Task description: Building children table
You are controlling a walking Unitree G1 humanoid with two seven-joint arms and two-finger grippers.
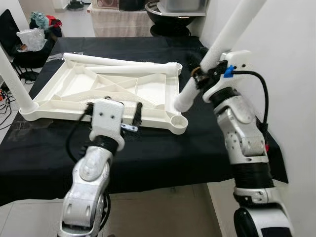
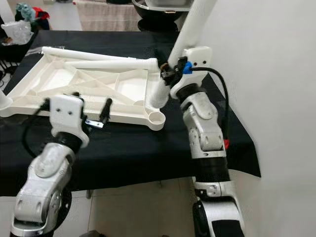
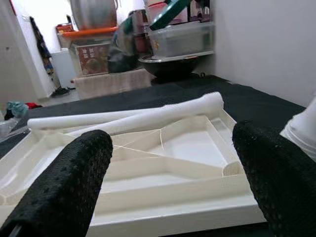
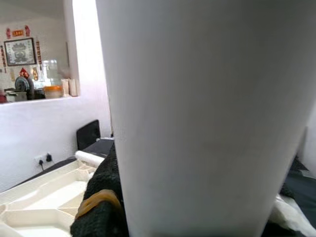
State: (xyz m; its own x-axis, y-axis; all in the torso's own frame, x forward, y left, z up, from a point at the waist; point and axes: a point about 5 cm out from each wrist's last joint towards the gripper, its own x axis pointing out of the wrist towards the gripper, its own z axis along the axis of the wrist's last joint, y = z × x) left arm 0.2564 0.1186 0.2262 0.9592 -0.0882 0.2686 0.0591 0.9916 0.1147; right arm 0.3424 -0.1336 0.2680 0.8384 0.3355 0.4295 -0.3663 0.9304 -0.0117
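Note:
The white plastic tabletop [image 1: 150,91] lies upside down on a black-covered table [image 1: 163,153]. One white leg [image 1: 15,81] stands in its front left corner. Two loose legs [image 1: 123,69] lie across its far side. My right gripper [image 1: 205,74] is shut on another white leg [image 1: 224,37], held tilted. That leg's lower end [image 1: 183,98] hangs just above and behind the front right corner socket [image 1: 177,121]. One black finger [image 4: 106,197] shows beside the leg. My left gripper [image 3: 168,163] is open at the tabletop's front edge, with nothing between its fingers.
A white wall runs close along the right side of the table. A counter with a dark bowl [image 1: 170,17] stands behind it. A black chair and plastic bags [image 1: 30,38] are at the far left. The table's front edge is near my body.

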